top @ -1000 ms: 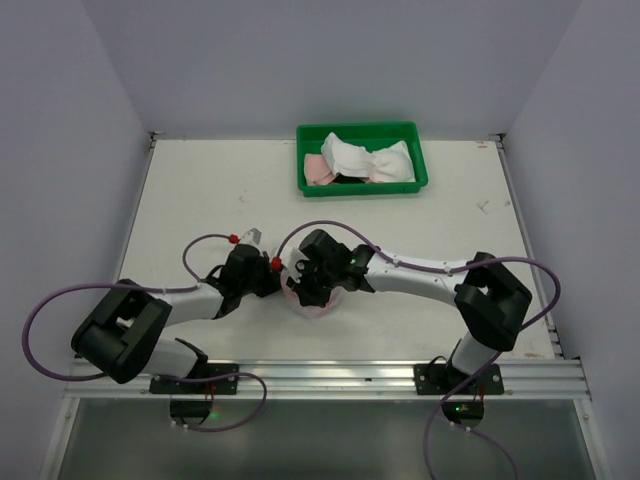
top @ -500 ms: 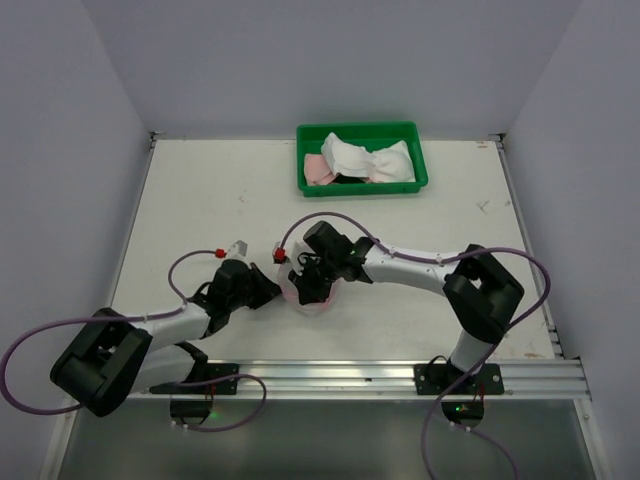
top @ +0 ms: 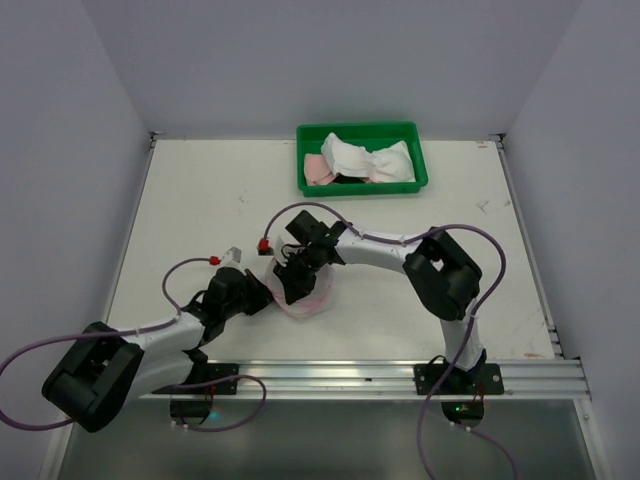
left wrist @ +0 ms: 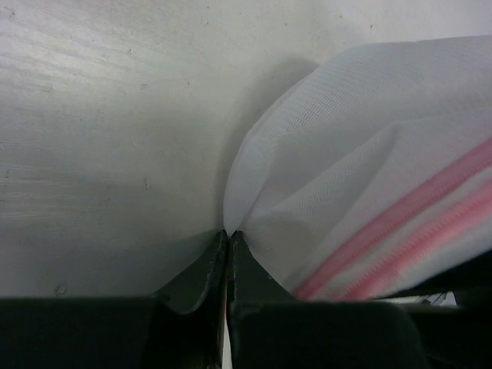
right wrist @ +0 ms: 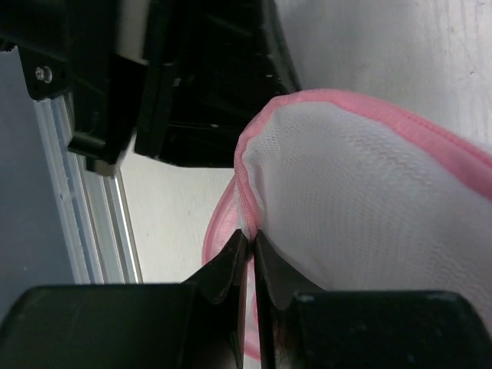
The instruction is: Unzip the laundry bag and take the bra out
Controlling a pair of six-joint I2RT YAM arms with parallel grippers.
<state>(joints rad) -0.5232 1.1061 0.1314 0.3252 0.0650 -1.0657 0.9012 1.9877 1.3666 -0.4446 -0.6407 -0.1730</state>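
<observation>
Pinching from both sides: left gripper (left wrist: 228, 234) closed on the laundry bag's (left wrist: 346, 154) mesh, right gripper (right wrist: 250, 234) closed on its pink trim, bag at six o'clock on the table (top: 200, 200). Unzipping looks unfinished; a bra (top: 370, 158) lies in the green tray (top: 355, 127) at twelve.

1 laundry bag (top: 308, 297) is counted on 1 worktop (top: 200, 200). 1 green tray (top: 362, 129) is seen, and 1 bra (top: 368, 158) is counted in it. 2 arms are counted, the left arm (top: 165, 335) and the right arm (top: 385, 252). 2 hands are counted, the left hand (top: 262, 293) and the right hand (top: 289, 287). 2 purple cables are counted, the left cable (top: 190, 261) and the right cable (top: 300, 205). 2 red caps are seen, the left red cap (top: 214, 259) and the right red cap (top: 263, 244). 1 metal rail (top: 330, 378) is counted.
</observation>
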